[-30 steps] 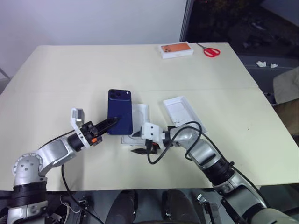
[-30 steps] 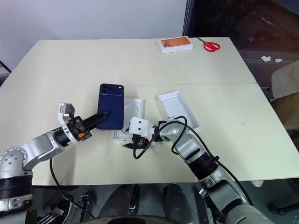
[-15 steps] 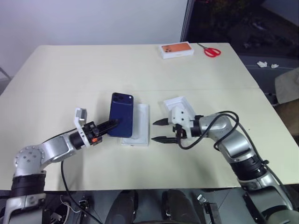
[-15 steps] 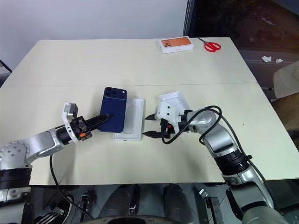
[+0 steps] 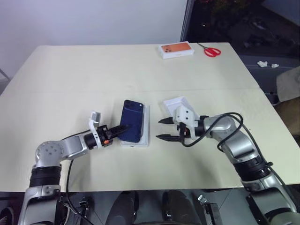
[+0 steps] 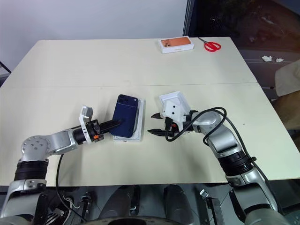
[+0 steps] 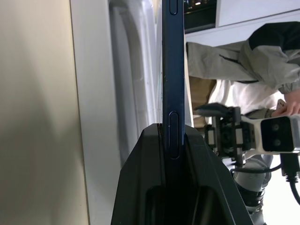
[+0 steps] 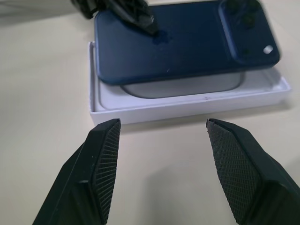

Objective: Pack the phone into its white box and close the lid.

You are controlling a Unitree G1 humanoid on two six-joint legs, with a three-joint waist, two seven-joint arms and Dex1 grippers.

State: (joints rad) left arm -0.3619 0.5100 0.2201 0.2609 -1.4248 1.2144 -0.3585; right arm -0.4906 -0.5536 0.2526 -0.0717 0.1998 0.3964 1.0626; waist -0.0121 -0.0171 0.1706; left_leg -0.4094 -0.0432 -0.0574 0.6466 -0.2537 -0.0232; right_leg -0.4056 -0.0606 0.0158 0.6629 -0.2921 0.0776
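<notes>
The dark blue phone [image 5: 132, 121] lies back-up at a slant over the white box [image 5: 146, 127], overlapping its left side; whether it touches the box I cannot tell. My left gripper [image 5: 119, 129] is shut on the phone's left long side, and the left wrist view shows the phone [image 7: 172, 70] edge-on between its fingers. My right gripper [image 5: 161, 129] hangs open just right of the box, pointing at it, with its fingers [image 8: 101, 159] spread and nothing between them. The lid [image 5: 172, 102] lies inside-up behind the right gripper, partly hidden by it.
A white box printed with an orange phone [image 5: 177, 49] and red scissors [image 5: 212, 50] lie at the table's far right edge. A person in a grey jacket [image 7: 243, 56] shows beyond the table in the left wrist view.
My left gripper brought the phone right and down, from beside the box to over it. My right gripper drew away from the box's near edge to its right side.
</notes>
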